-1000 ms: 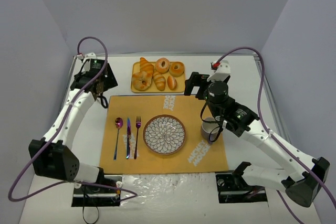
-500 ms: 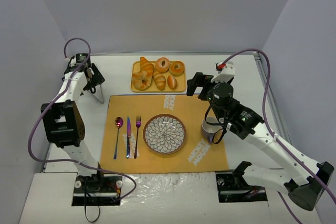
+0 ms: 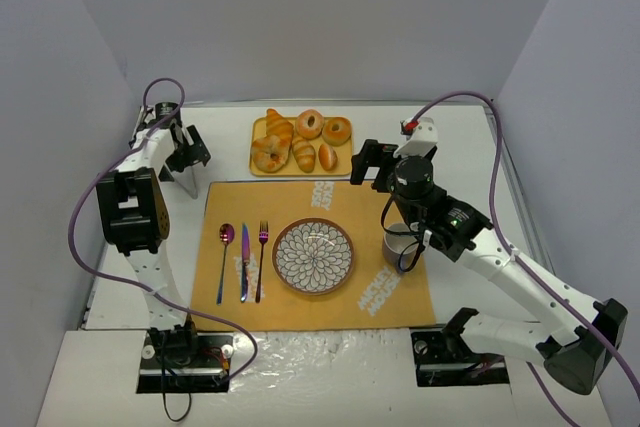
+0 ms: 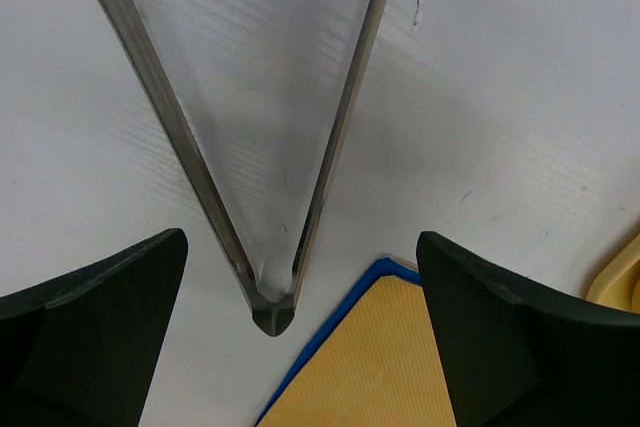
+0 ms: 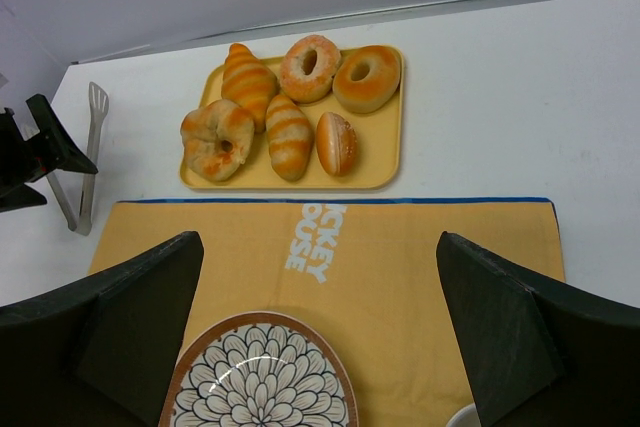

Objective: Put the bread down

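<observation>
My left claw (image 4: pixel 300 237) shifted right at upper left, jaws spread wider over the tongs (image 4: pixel 200 177) on the bench (image 4: pixel 520 97). Right claw (image 5: pixel 318 242) gaped apart. Bread (image 5: pixel 288 137) stayed on its tray (image 5: pixel 385 162).

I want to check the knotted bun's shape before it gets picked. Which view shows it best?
The right wrist view: the knotted bun sits large and unobstructed on the yellow tray. The top view shows it small; the left wrist view misses it.
</observation>
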Controlling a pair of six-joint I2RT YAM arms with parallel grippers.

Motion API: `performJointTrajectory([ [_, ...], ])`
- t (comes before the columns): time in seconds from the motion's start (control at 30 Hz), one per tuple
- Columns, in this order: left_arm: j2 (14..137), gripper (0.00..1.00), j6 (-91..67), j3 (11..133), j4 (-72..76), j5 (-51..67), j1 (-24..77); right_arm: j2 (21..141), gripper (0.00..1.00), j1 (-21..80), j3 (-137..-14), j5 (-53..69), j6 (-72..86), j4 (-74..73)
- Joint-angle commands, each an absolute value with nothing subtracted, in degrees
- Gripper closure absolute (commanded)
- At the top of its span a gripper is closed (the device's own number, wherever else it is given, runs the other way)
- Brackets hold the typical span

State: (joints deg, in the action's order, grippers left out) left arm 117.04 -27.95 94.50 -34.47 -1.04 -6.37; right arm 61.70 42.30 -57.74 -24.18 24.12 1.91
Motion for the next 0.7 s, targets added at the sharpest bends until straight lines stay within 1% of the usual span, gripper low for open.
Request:
performJointTrajectory([
  [0.0, 115.5, 0.03, -27.3, 97.8, -34.7, -1.4, -7.2, 62.4, 0.0, 41.8, -59.0, -24.6, 24.2, 5.7],
  [0.33, 117.6, 0.03, -28.5, 97.2, -33.9, -1.8, -8.4, 63.1, 0.0, 41.7, -58.1, -24.8, 24.3, 6.1],
  [0.67, 120.7, 0.03, -27.7, 99.6, -34.2, 0.0, -10.0, 63.3, 0.0, 41.7, -57.4, -24.7, 24.6, 6.4],
])
